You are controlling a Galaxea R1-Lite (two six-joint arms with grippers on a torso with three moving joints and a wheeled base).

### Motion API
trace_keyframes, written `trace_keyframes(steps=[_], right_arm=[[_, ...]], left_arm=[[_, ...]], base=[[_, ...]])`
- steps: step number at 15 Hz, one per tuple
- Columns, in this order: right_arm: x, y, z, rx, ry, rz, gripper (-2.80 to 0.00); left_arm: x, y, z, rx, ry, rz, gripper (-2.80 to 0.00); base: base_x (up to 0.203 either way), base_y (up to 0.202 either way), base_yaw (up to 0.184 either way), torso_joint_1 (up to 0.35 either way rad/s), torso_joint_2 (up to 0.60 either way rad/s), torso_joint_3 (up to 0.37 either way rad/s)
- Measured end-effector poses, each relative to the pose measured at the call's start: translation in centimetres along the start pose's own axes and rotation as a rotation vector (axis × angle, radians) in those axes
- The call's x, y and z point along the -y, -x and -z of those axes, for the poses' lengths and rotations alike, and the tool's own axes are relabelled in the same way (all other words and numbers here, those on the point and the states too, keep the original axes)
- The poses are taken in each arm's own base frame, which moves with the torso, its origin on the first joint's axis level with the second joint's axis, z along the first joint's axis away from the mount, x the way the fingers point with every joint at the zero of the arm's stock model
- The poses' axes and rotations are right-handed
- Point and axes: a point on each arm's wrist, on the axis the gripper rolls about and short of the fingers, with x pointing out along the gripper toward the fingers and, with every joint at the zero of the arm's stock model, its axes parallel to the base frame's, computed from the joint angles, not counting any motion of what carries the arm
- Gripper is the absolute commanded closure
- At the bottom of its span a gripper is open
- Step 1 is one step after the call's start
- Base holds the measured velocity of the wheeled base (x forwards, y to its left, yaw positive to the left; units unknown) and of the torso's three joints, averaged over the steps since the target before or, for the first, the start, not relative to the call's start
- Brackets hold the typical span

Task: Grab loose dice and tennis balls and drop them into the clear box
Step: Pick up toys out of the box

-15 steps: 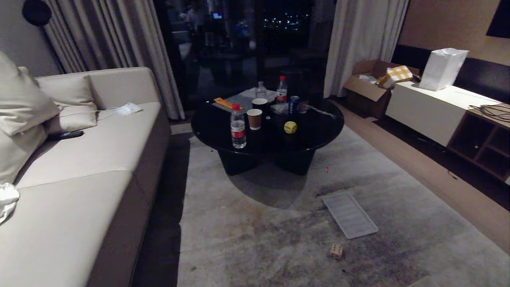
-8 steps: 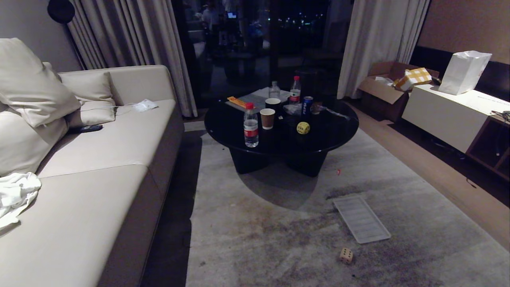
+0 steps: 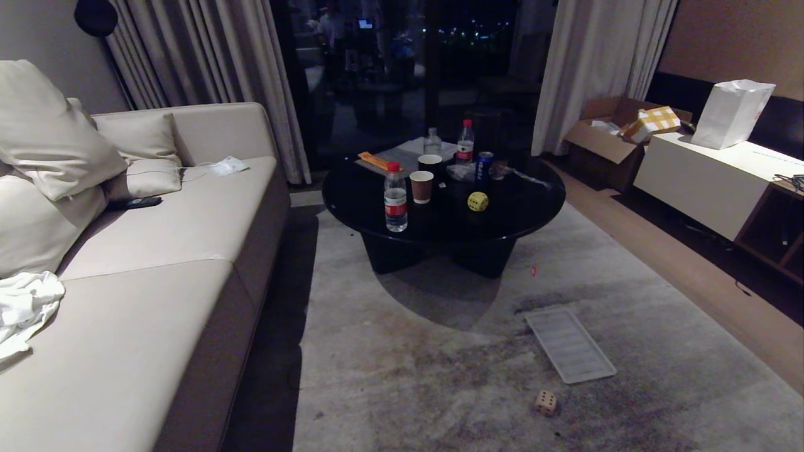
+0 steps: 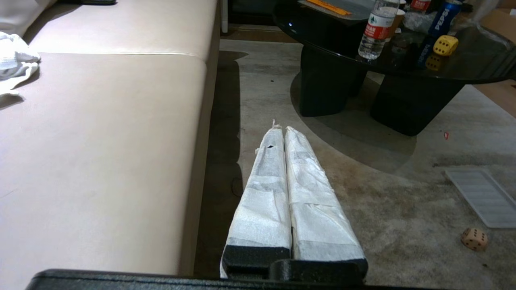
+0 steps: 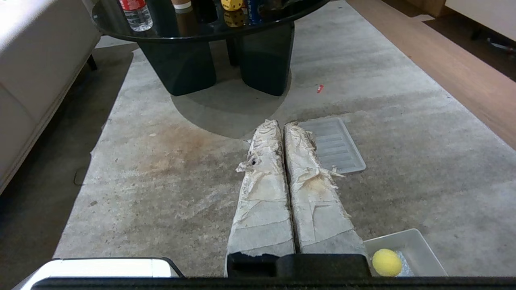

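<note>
Both pairs of fingers, left gripper and right gripper, are pressed together and hold nothing. A tan die lies near on the carpet; a yellow die sits far on the tabletop. The clear box, low beside the robot on its right, holds one tennis ball; its long axis cannot be told. The rounded dice may roll away.

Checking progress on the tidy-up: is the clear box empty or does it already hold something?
Not empty. The clear box holds one tennis ball, seen in the right wrist view; the rest of the box is cut off.
</note>
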Motion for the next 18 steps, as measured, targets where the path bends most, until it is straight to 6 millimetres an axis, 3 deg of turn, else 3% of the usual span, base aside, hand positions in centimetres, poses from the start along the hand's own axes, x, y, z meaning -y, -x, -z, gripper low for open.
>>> trace_keyframes(steps=[6, 12, 18], right_arm=[[0.0, 0.0, 0.0, 0.0, -0.001, -0.001, 0.0], [0.0, 0.0, 0.0, 0.0, 0.0, 0.0, 0.0], [0.0, 0.0, 0.0, 0.0, 0.0, -0.001, 0.0]], left_arm=[[-0.01, 0.0, -0.02, 0.002, 0.004, -0.003, 0.0], [0.0, 0.0, -0.01, 0.001, 0.002, -0.002, 0.0], [-0.01, 0.0, -0.02, 0.002, 0.006, -0.003, 0.0]], base=[[0.0, 0.0, 0.0, 0.0, 0.0, 0.0], [0.166, 0.0, -0.001, 0.002, 0.0, 0.001], [0.0, 0.0, 0.0, 0.0, 0.0, 0.0]])
